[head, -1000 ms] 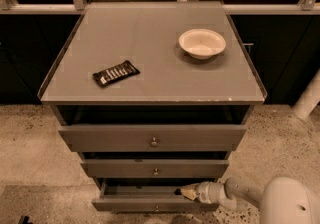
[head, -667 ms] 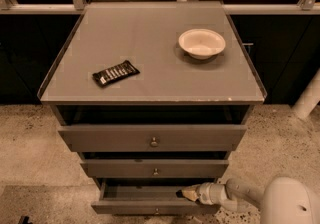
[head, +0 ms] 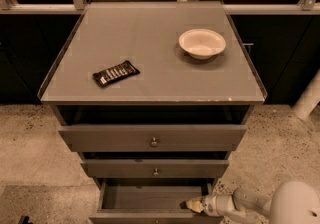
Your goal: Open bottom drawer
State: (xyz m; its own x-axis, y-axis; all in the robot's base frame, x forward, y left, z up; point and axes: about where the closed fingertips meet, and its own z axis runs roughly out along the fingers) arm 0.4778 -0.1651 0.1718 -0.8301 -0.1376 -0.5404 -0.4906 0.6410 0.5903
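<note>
bottom drawer (head: 142,197) pulled out toward camera, long axis left-right; claw (head: 193,205) inside right end, grip unclear.

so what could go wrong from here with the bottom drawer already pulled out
The gripper sits low at the right, reaching into the bottom drawer behind its front panel. Withdrawing carelessly could snag that panel or the side wall. Pulling much further might also bring the drawer off its runners.
</note>
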